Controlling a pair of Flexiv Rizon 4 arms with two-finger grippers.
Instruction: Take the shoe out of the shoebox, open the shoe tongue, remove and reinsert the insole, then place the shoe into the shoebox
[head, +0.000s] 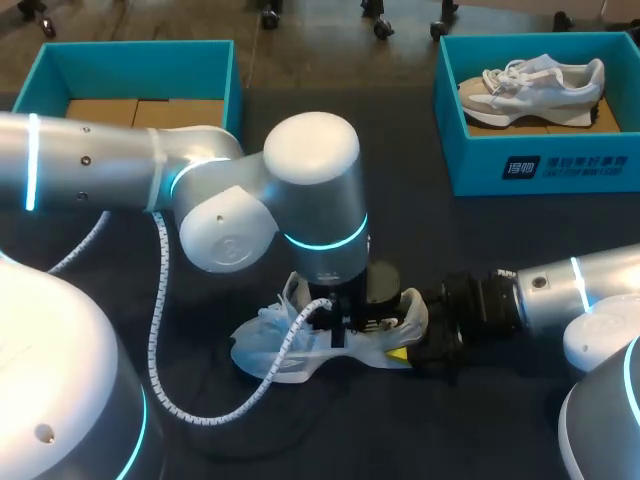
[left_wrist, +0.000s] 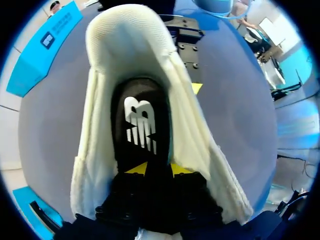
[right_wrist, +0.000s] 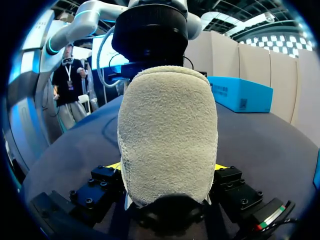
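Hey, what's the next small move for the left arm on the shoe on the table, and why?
Probably lift the left gripper slightly, drawing the insole up out of the shoe. The dark insole lies inside the open shoe with its middle apparently pinched between the left tips, and the right gripper clamps the shoe's heel, so the shoe should hold steady during the pull.

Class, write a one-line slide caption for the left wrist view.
Left pincer grips the insole at its middle, inside the cream shoe.

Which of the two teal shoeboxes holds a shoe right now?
The far-right shoebox, with a pale shoe lying inside; the far-left shoebox shows only brown cardboard.
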